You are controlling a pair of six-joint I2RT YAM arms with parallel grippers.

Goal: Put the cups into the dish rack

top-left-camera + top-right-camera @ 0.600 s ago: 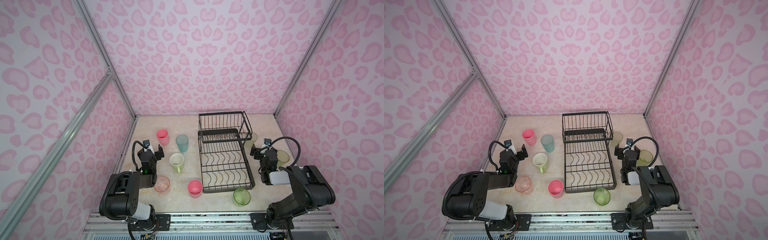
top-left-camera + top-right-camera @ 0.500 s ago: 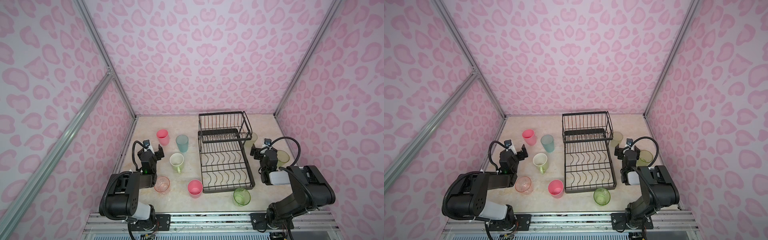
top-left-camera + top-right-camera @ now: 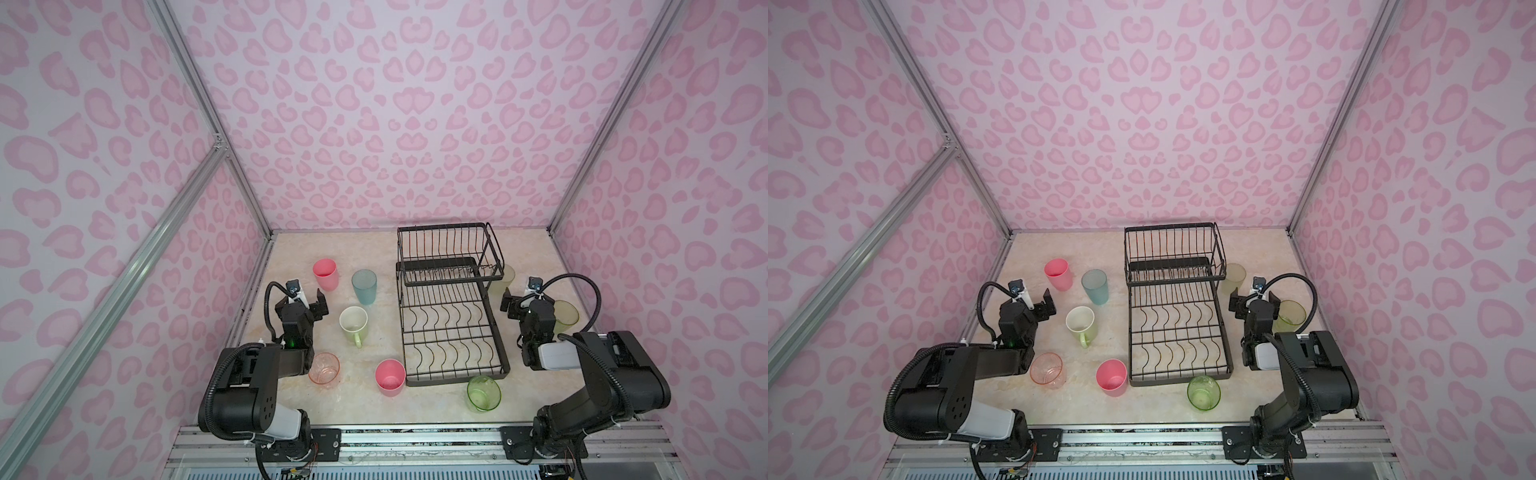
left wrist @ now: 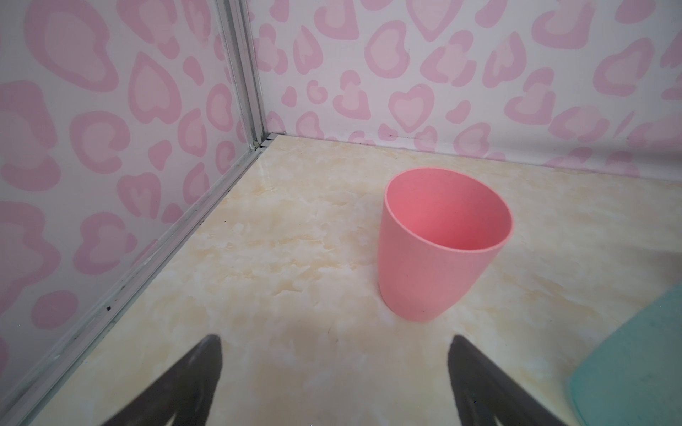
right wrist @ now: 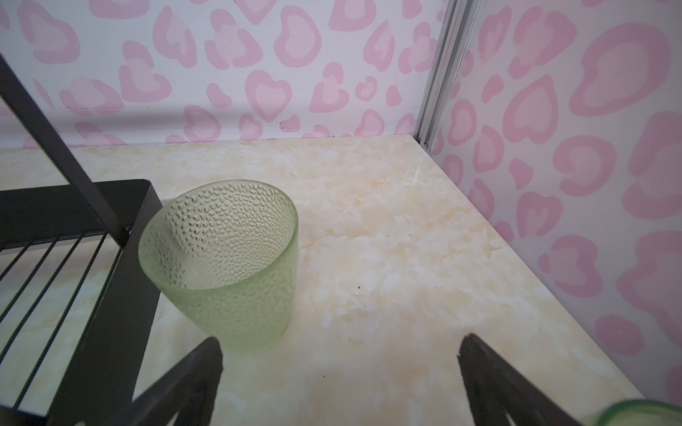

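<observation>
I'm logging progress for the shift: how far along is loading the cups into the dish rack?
Done: nothing; the dish rack holds no cup. In hand: nothing; the left gripper stands open facing a pink tumbler, the right gripper open facing a frosted tumbler beside the rack. To do: all eight cups on the table.

I'm looking into a robot test cell, not a real kitchen. Printed panels [image 3: 374, 124] with pink hearts and blotches close it in on three sides. They are held in bare aluminium posts [image 3: 219, 144] that come down at the far corners of the worktop [image 3: 382, 332]. That worktop is a marble-look sheet. A metal rail [image 3: 415, 441] runs along its near edge with my two black arms [image 3: 245, 386] bolted on, cables showing. Only the black wire dish rack [image 3: 457, 381] hints at a household.
</observation>
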